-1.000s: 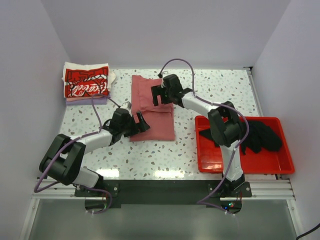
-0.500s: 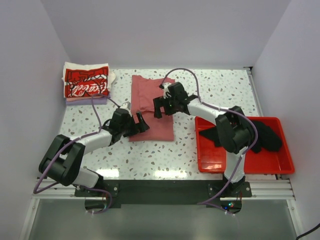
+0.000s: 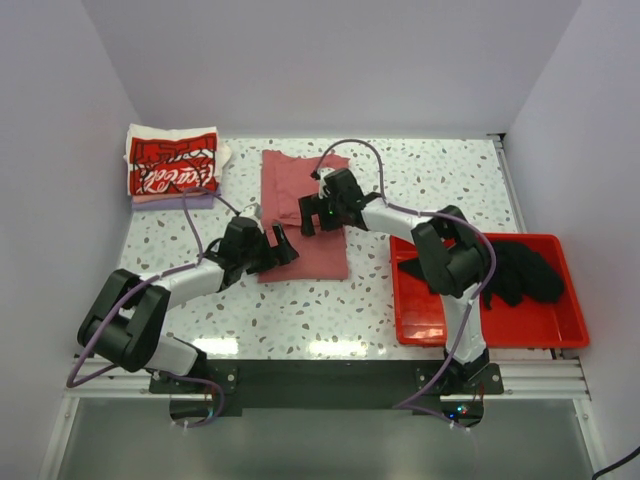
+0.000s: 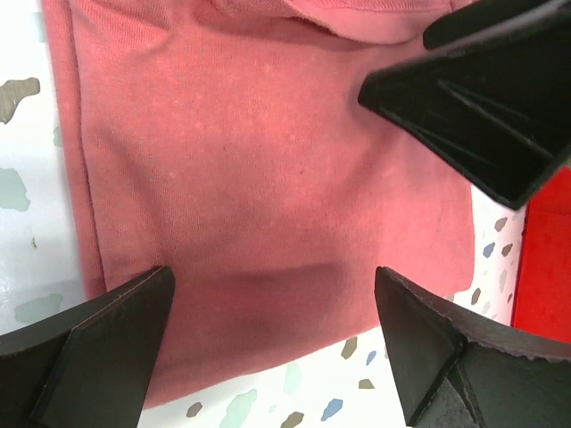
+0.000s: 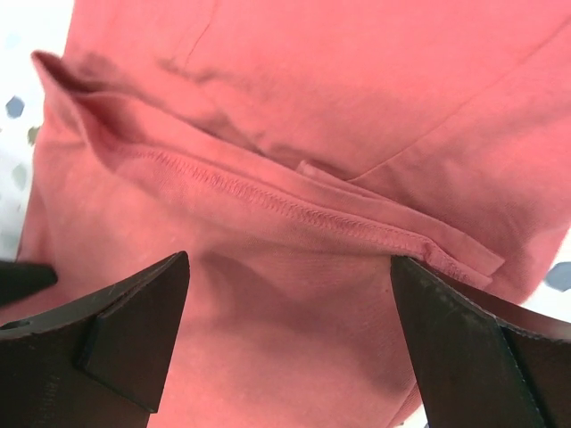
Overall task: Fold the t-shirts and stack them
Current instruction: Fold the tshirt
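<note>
White walls enclose a speckled counter (image 3: 440,180). The dusty-red t-shirt (image 3: 287,175) lies partly folded mid-counter; left tool (image 3: 282,245) and right tool (image 3: 311,212) sit over it, both spread wide, gripping nothing.

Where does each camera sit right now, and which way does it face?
Top external: above and behind the bases, looking down at the table; both arms show.
Left wrist: on left arm, looking down at the dusty-red shirt; own open fingers show.
Right wrist: on right arm, looking down at its folded hem; own open fingers show.
All three share that shirt.
</note>
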Controlling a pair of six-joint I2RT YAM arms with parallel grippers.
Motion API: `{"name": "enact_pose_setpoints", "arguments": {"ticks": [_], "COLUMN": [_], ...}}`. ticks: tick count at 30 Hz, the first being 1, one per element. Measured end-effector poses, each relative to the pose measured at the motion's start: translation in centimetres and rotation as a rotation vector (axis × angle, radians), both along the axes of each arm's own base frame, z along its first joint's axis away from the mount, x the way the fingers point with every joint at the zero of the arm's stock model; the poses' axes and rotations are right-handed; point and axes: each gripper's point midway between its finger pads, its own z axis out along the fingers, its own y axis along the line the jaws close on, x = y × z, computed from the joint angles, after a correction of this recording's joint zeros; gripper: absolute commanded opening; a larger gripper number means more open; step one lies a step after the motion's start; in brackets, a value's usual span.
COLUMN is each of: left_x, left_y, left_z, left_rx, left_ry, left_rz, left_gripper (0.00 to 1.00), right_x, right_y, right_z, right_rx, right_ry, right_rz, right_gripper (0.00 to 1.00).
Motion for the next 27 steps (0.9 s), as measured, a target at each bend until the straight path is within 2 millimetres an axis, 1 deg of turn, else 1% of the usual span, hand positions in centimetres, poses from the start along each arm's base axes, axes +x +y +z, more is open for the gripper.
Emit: {"name": "enact_pose_setpoints", "arguments": {"ticks": [2, 7, 11, 13, 17, 20, 22, 25, 27], "left_x": [0.0, 0.0, 0.0, 0.0, 0.0, -0.3, -0.6, -0.4, -0.1], "left_y": [0.0, 0.1, 0.1, 0.1, 0.2, 0.3, 0.4, 0.5, 0.7], "left_z": [0.0, 0.0, 0.0, 0.0, 0.0, 0.2, 0.5, 1.8, 3.0], "left_rx": [0.001, 0.004, 0.004, 0.005, 0.007, 0.011, 0.013, 0.012, 0.013], "left_ry": [-0.001, -0.002, -0.002, -0.002, -0.001, 0.006, 0.01, -0.004, -0.026], "left_rz": [0.0, 0.001, 0.002, 0.002, 0.004, 0.004, 0.004, 0.01, 0.023], "left_gripper": [1.0, 1.0, 1.0, 1.0, 1.0, 1.0, 1.0, 1.0, 1.0], "right_x": [0.7, 3.4, 4.4, 5.1, 6.0, 5.7, 5.0, 3.3, 1.9], "right_y": [0.1, -0.2, -0.4, -0.6, -1.5, -2.3, -2.8, -3.5, -4.1], "right_z": [0.1, 0.1, -0.1, 0.4, 1.0, 1.3, 2.1, 4.7, 6.9], "right_rx": [-0.014, -0.06, -0.09, -0.099, -0.115, -0.133, -0.134, -0.112, -0.085], "right_ry": [-0.019, -0.076, -0.09, -0.106, -0.127, -0.114, -0.11, -0.114, -0.122], "right_rz": [-0.021, -0.091, -0.122, -0.138, -0.174, -0.181, -0.179, -0.169, -0.168], "right_gripper": [0.99, 0.99, 0.99, 0.99, 0.99, 0.99, 0.99, 0.99, 0.99]}}
